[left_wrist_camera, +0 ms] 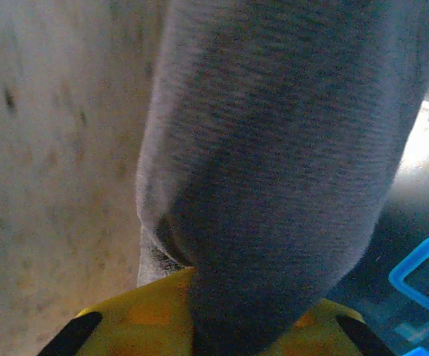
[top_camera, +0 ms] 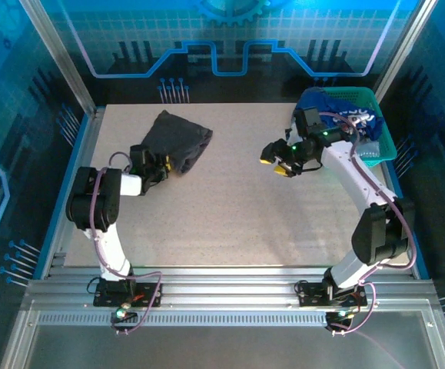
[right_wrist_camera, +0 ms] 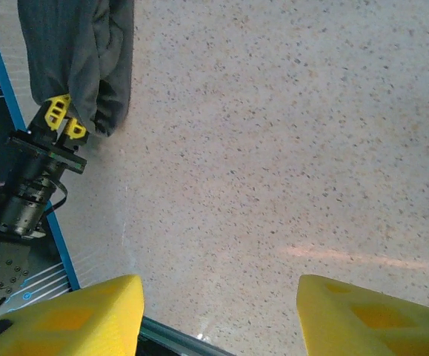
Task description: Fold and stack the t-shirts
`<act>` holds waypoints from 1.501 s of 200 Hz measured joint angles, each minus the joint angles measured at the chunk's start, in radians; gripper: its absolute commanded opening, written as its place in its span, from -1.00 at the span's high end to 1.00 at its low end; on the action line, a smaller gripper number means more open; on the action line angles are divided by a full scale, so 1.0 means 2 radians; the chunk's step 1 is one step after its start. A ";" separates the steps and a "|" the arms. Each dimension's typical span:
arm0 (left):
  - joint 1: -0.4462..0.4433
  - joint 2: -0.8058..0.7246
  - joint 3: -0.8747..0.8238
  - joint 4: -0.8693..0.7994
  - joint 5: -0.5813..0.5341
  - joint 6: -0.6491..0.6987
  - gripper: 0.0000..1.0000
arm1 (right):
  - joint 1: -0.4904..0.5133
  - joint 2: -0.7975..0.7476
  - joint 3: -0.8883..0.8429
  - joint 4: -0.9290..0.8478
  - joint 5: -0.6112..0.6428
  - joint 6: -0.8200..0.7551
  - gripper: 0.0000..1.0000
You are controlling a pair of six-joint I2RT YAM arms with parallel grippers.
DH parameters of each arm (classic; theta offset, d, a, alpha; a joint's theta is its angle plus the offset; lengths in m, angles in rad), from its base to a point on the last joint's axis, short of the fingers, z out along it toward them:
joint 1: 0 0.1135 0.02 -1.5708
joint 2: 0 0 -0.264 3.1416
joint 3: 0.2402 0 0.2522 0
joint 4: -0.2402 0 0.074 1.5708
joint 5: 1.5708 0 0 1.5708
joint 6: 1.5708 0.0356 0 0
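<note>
The left arm point(top_camera: 103, 223) and right arm point(top_camera: 364, 188) look alike, with white links between bulky black joint housings. Purple-grey cables point(top_camera: 91, 219) loop along each arm from a black base point(top_camera: 118, 292). The right arm's wrist carries a small green light point(top_camera: 287, 144). The left gripper point(top_camera: 164, 165) and right gripper point(top_camera: 274, 163) have blocky yellow fingers point(right_wrist_camera: 73, 311).

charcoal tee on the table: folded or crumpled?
Folded, not crumpled. The charcoal tee lies as a fairly flat packet in the top view, one corner in the left end effector.
</note>
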 measured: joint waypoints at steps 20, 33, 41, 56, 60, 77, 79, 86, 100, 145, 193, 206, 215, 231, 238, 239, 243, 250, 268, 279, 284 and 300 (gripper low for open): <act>-0.036 -0.030 -0.022 -0.011 -0.033 -0.015 0.77 | 0.000 -0.015 -0.011 0.002 0.002 0.006 -0.17; -0.065 -0.052 -0.036 -0.019 -0.056 -0.031 0.81 | 0.000 -0.023 -0.019 0.003 0.002 0.009 -0.17; -0.083 -0.059 -0.039 -0.022 -0.071 -0.042 0.85 | 0.000 -0.027 -0.024 0.005 0.002 0.011 -0.17; -0.109 -0.059 -0.039 -0.021 -0.095 -0.069 0.98 | 0.000 -0.028 -0.031 0.008 0.002 0.016 -0.17; -0.113 -0.057 -0.039 -0.020 -0.101 -0.078 1.00 | 0.000 -0.028 -0.032 0.009 0.002 0.017 -0.16; -0.121 -0.050 -0.039 -0.019 -0.132 -0.112 1.00 | 0.000 -0.028 -0.034 0.009 0.001 0.019 -0.16; -0.121 -0.050 -0.039 -0.019 -0.134 -0.116 1.00 | 0.000 -0.028 -0.034 0.009 0.001 0.018 -0.17; -0.121 -0.047 -0.039 -0.019 -0.146 -0.129 1.00 | 0.000 -0.028 -0.034 0.010 0.001 0.018 -0.16; -0.114 -0.045 -0.039 -0.018 -0.166 -0.146 1.00 | 0.000 -0.028 -0.034 0.009 0.001 0.018 -0.17; -0.067 -0.048 -0.047 -0.003 -0.220 -0.165 1.00 | 0.001 -0.030 -0.036 0.010 -0.001 0.018 -0.17; -0.030 -0.125 -0.126 -0.010 -0.250 -0.165 1.00 | 0.001 -0.038 -0.050 0.009 -0.007 0.016 -0.17; -0.018 -0.150 -0.148 -0.012 -0.253 -0.165 1.00 | 0.001 -0.039 -0.052 0.009 -0.010 0.014 -0.17; -0.008 -0.162 -0.161 -0.011 -0.253 -0.165 1.00 | 0.001 -0.039 -0.052 0.009 -0.012 0.014 -0.17; 0.008 -0.160 -0.171 -0.002 -0.251 -0.163 1.00 | 0.002 -0.039 -0.052 0.009 -0.014 0.014 -0.17; 0.013 -0.153 -0.173 0.006 -0.249 -0.163 1.00 | 0.002 -0.039 -0.052 0.009 -0.015 0.014 -0.17; 0.013 -0.152 -0.173 0.007 -0.248 -0.163 1.00 | 0.002 -0.039 -0.052 0.009 -0.015 0.014 -0.17; 0.014 -0.146 -0.172 0.013 -0.248 -0.163 1.00 | 0.003 -0.039 -0.052 0.009 -0.015 0.014 -0.17; 0.016 -0.137 -0.171 0.019 -0.246 -0.163 1.00 | 0.004 -0.039 -0.052 0.010 -0.016 0.014 -0.17; 0.016 -0.098 -0.148 0.032 -0.245 -0.163 1.00 | 0.007 -0.037 -0.052 0.010 -0.016 0.014 -0.17; 0.016 -0.068 -0.118 0.045 -0.244 -0.163 1.00 | 0.010 -0.033 -0.052 0.011 -0.016 0.014 -0.16; 0.016 -0.051 -0.100 0.050 -0.243 -0.163 1.00 | 0.010 -0.032 -0.052 0.011 -0.016 0.014 -0.17; 0.016 -0.007 -0.045 0.059 -0.237 -0.163 1.00 | 0.013 -0.027 -0.052 0.011 -0.016 0.014 -0.17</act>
